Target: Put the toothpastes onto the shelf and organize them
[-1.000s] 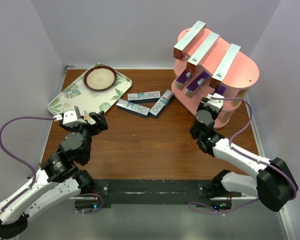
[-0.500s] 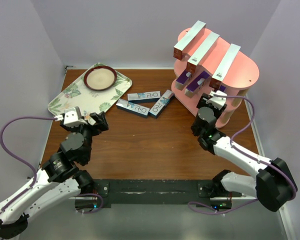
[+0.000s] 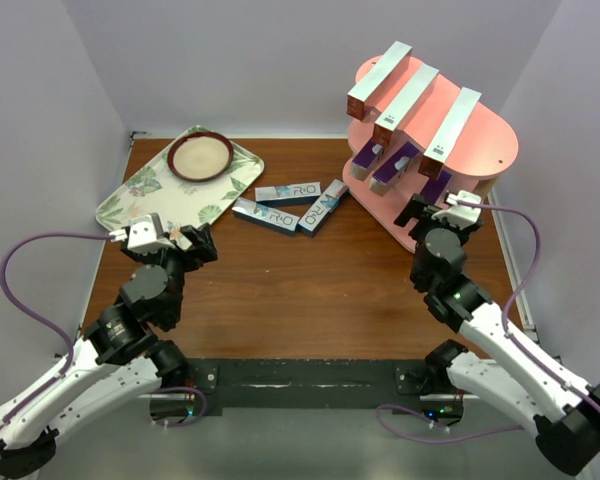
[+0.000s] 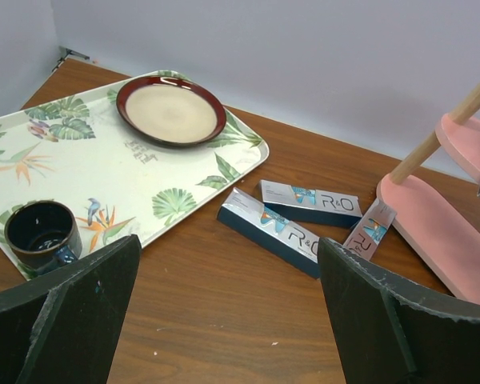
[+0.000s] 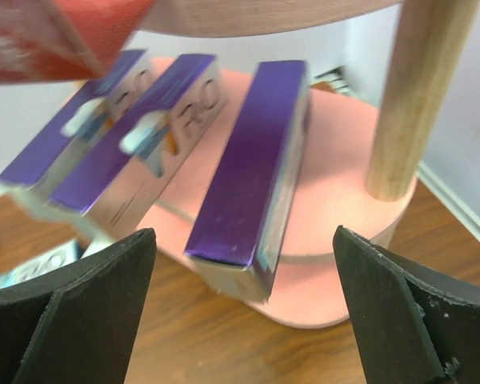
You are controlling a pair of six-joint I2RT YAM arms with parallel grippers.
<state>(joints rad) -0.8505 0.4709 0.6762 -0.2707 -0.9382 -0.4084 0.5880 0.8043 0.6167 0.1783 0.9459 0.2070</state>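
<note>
1. Right wrist view: right gripper point(image 5: 242, 308) gapes wide, empty, facing a lower tier of the shelf point(image 5: 348, 136).
2. purple toothpaste point(image 5: 252, 160) lies there (two more beside it).
3. Left of the shelf lie three toothpastes point(image 3: 292, 205); farther left, left gripper point(image 4: 224, 320) is spread wide.

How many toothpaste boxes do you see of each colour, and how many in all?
Silver-red boxes: 3
Purple boxes: 3
Blue-silver boxes: 3
Total: 9
</note>
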